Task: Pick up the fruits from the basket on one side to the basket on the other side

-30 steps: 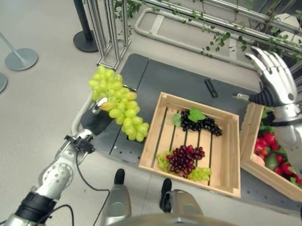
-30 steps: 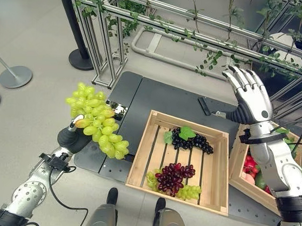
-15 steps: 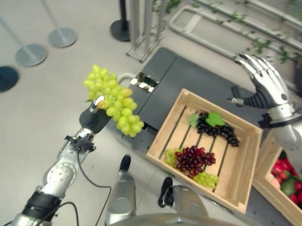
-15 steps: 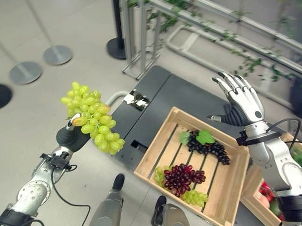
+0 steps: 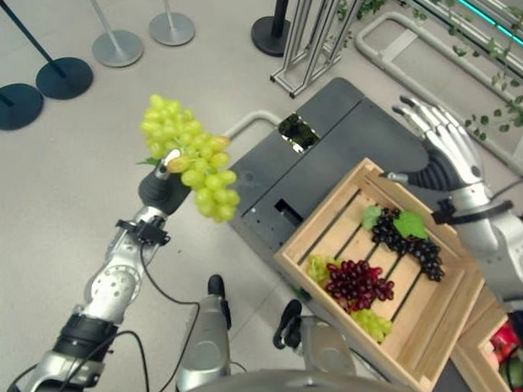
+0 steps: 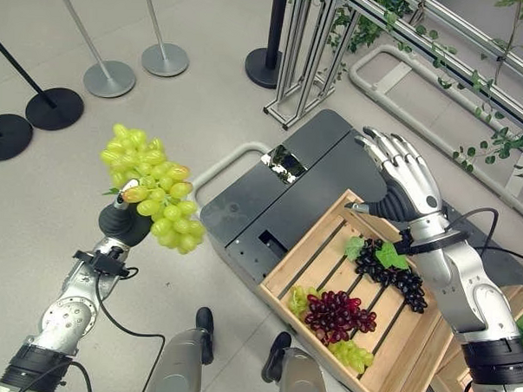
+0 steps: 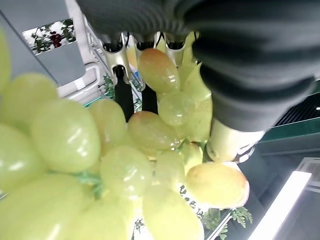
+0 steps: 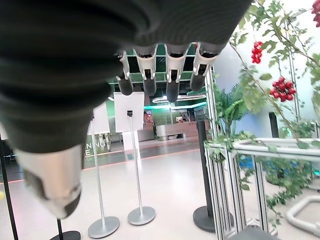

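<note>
Left hand (image 6: 124, 226): fingers curled round green grape bunch (image 6: 149, 185), left of frame.
Right hand (image 6: 404, 181): fingers spread, empty, above wooden crate (image 6: 325, 235).

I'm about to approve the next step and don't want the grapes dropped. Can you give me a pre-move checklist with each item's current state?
1. Left hand curled on the green grape bunch: ok.
2. Bunch lifted clear of the floor and the crate: ok.
3. Right hand open and holding nothing, raised above the wooden crate: ok.
4. Crate holds dark grapes, red grapes and small green bunches: ok.
5. A basket to receive the bunch on the robot's left: none in view.
6. Second crate at the robot's right with red fruit: ok.
</note>
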{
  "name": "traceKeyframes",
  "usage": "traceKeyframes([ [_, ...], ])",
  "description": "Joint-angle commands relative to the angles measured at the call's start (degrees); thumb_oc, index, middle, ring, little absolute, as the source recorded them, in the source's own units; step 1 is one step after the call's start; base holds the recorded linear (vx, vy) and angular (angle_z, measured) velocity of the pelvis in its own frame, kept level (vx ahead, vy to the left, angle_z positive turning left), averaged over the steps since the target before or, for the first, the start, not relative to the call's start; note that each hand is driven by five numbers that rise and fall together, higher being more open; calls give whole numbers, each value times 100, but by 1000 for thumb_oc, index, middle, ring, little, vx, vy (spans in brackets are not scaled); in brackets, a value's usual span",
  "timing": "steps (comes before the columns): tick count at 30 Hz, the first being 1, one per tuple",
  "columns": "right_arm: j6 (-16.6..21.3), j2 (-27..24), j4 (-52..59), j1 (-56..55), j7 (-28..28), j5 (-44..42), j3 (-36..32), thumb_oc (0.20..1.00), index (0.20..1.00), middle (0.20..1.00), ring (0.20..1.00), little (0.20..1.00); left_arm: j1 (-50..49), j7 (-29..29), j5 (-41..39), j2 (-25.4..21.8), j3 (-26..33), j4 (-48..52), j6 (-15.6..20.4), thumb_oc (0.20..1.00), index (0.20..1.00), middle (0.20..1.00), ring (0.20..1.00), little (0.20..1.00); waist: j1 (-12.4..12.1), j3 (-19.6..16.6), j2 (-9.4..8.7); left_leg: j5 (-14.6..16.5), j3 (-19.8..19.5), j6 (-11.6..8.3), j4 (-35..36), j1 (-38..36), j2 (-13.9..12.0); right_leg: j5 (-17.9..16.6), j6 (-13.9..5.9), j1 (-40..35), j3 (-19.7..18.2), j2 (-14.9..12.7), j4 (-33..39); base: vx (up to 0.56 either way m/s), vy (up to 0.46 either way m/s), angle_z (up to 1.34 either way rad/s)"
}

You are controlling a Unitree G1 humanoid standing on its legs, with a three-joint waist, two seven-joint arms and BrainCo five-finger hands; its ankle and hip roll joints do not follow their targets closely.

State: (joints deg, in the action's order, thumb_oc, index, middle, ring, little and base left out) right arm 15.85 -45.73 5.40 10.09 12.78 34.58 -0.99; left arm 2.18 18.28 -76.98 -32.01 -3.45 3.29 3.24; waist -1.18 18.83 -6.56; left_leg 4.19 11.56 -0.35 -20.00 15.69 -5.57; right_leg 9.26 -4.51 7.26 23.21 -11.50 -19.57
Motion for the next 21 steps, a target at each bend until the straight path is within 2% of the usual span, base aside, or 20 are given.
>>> traceKeyframes([
  [1, 21, -2, 0, 233, 58, -177, 99, 1000, 1000, 1000, 1000, 1000, 62, 165, 157, -105, 134, 513, 384, 200, 200, 200, 200, 200, -96, -338, -71, 172, -83, 237, -28, 168, 231, -240, -262, -93, 206, -168, 45, 95, 95, 11],
  [6, 37, -20, -71, 364, 30, -135, 220, 1000, 1000, 1000, 1000, 1000, 139, 142, 215, -189, 201, 483, 489, 200, 200, 200, 200, 200, -160, -321, -32, 260, -191, 269, -91, 109, 288, -185, -372, -43, 141, -220, -340, 68, 45, 12],
  [11, 33, -55, -67, 422, -42, -70, 254, 1000, 1000, 1000, 1000, 1000, 170, -2, 262, -118, 200, 465, 561, 200, 200, 200, 200, 200, -152, -306, 32, 254, -254, 272, -84, 53, 270, -75, -372, 56, 53, -191, -608, 4, -13, 10],
  [12, 10, -126, -91, 410, -42, -66, 243, 1000, 1000, 1000, 1000, 1000, 218, -20, 286, -133, 178, 476, 605, 200, 200, 200, 200, 200, -105, -296, 50, 208, -345, 257, -119, 82, 285, 51, -355, 79, -207, -47, -628, -19, -57, -1],
  [15, 12, -169, -97, 408, -43, -70, 243, 1000, 1000, 1000, 1000, 1000, 246, 5, 277, -142, 146, 478, 619, 200, 200, 200, 200, 200, -82, -300, 47, 171, -387, 244, -121, 109, 299, 107, -329, 59, -359, 44, -579, -37, -67, 4],
  [17, -5, -269, -139, 453, -28, -82, 249, 1000, 1000, 1000, 1000, 1000, 362, 7, 267, -103, 67, 432, 665, 200, 200, 200, 200, 200, -60, -306, 29, 53, -440, 193, -156, 260, 317, 214, -245, 8, -659, 274, -355, -173, -130, 12],
  [18, -5, -344, -118, 581, -35, -116, 292, 1000, 1000, 1000, 1000, 1000, 378, -19, 289, -22, 103, 388, 708, 200, 200, 200, 200, 200, -139, -289, 24, -210, -491, 114, -140, 464, 282, 242, -70, -10, -714, 452, -126, -286, -180, 26],
  [19, 0, -368, -125, 643, -43, -132, 309, 1000, 1000, 1000, 1000, 1000, 362, -23, 317, 14, 89, 394, 704, 200, 200, 200, 200, 200, -198, -256, 50, -376, -563, 59, -91, 547, 242, 278, 14, 44, -694, 533, -104, -442, -222, 25],
  [20, 3, -428, -111, 777, -8, -186, 348, 1000, 1000, 1000, 1000, 1000, 326, -39, 339, 148, -39, 429, 712, 200, 200, 200, 200, 200, -293, -171, 183, -931, -713, -127, 325, 733, 144, 285, 86, 206, -556, 673, -59, -294, -138, 13],
  [21, 6, -440, -118, 780, -5, -188, 346, 1000, 1000, 1000, 1000, 1000, 332, -44, 343, 158, -46, 431, 714, 200, 200, 200, 200, 200, -277, -186, 193, -978, -734, -137, 375, 740, 149, 271, 96, 219, -534, 677, -43, -294, -111, 36],
])
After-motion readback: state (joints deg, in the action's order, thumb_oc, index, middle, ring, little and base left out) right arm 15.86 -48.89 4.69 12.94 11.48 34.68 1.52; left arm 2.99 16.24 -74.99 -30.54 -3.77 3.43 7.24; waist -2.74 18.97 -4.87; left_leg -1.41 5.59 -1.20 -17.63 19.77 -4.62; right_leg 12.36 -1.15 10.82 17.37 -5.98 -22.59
